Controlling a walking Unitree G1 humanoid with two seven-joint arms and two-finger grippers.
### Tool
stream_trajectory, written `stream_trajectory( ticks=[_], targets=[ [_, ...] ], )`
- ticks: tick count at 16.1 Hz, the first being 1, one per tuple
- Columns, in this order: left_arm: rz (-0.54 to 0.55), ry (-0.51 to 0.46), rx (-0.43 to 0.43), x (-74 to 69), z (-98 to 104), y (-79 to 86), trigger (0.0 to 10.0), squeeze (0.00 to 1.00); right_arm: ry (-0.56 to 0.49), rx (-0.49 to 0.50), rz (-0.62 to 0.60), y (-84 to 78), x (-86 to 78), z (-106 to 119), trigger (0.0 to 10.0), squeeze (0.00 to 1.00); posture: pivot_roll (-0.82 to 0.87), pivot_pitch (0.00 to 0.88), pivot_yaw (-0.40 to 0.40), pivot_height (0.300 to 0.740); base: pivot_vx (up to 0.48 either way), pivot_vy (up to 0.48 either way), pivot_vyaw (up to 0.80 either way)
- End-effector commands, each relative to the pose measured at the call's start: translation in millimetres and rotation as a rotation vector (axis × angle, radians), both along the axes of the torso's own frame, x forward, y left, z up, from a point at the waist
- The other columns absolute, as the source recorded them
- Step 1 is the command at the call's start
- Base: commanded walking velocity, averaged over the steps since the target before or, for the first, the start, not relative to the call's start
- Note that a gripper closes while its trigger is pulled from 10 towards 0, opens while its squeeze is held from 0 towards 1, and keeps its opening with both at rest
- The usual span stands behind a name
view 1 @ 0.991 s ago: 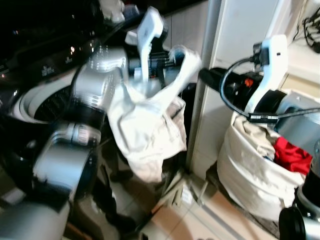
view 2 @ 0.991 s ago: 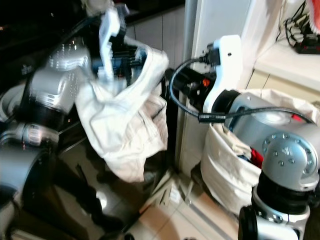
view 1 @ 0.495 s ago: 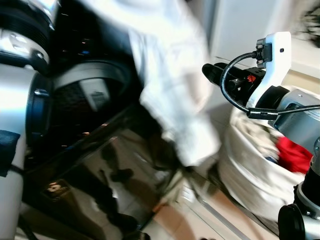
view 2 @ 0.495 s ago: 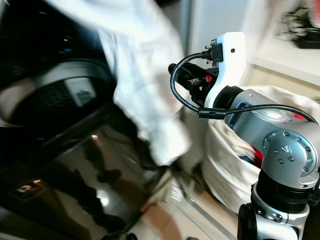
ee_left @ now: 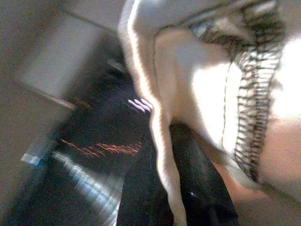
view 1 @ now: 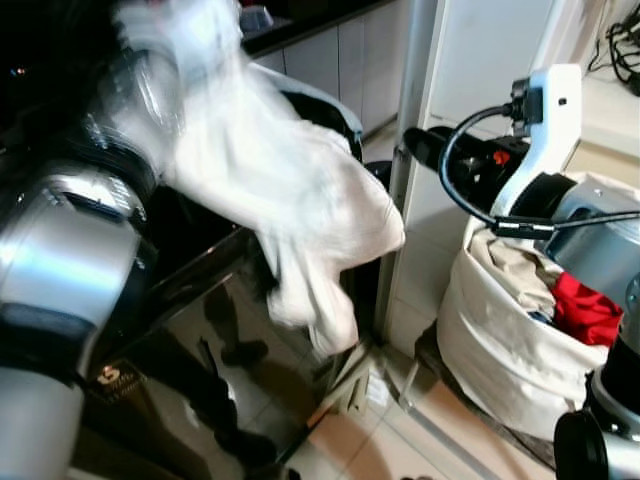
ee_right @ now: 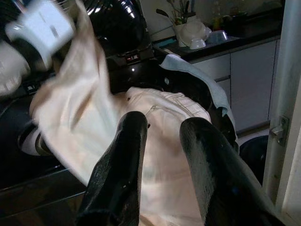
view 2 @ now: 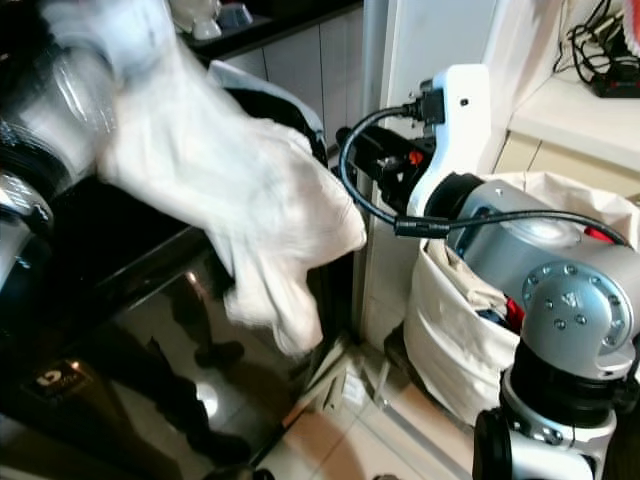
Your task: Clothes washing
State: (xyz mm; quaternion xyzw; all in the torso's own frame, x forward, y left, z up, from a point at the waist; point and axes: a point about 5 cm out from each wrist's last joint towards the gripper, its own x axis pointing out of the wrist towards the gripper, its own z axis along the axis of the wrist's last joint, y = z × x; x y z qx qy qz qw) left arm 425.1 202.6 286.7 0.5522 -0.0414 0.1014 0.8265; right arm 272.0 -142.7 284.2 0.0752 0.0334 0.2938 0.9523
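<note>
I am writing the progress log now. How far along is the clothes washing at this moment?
Done: nothing visibly loaded yet. In hand: the left arm carries a white garment over the black washing machine. Left: the laundry bag beside it holds more clothes, including a red item; the right gripper is open and empty.

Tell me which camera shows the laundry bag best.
The left eye view: the laundry bag stands beside the washer, open, with red cloth inside. In the right eye view the right arm covers much of it.
</note>
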Motion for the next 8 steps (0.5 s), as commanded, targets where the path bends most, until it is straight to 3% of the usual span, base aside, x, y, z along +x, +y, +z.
stream_trajectory(
  ticks=[1,2,3,4,5,7,8],
  targets=[
    [0.014,0.089,-0.027,-0.5,-11,5.1,7.6,0.00,-0.007,-0.003,0.009,3.2,-0.8,1,10.0,0.00,-0.14,0.000,0.104,0.740,0.000,0.000,0.00],
    [0.019,0.154,-0.082,-2.1,-28,8.5,0.7,0.00,-0.008,-0.004,0.013,4.5,-1.5,1,10.0,0.00,-0.15,0.000,0.108,0.740,0.000,0.000,0.00],
    [-0.012,0.177,-0.259,-2.4,-37,5.6,0.0,0.00,-0.009,-0.004,0.014,4.7,-3.5,2,10.0,0.00,-0.14,0.000,0.106,0.740,0.000,0.000,0.00],
    [-0.012,0.177,-0.259,-2.4,-37,5.6,0.0,0.00,-0.009,-0.004,0.014,4.7,-3.5,2,10.0,0.00,-0.14,0.000,0.106,0.740,0.000,0.000,0.00],
    [-0.138,0.152,-0.549,1.5,-24,-13.2,0.0,0.00,-0.003,-0.004,0.008,4.4,-5.6,-1,10.0,0.00,-0.14,0.000,0.107,0.740,0.000,0.000,0.00],
    [-0.356,0.153,-0.853,3.8,-7,-40.5,0.0,0.00,0.005,-0.013,-0.005,4.9,-7.3,-6,10.0,0.00,-0.14,0.000,0.109,0.740,0.000,0.000,0.00],
    [-0.634,0.181,-1.024,0.8,10,-63.2,0.0,0.00,0.002,-0.009,-0.022,4.1,-7.9,-8,10.0,0.00,-0.13,0.000,0.104,0.740,0.000,0.000,0.00]
  ],
)
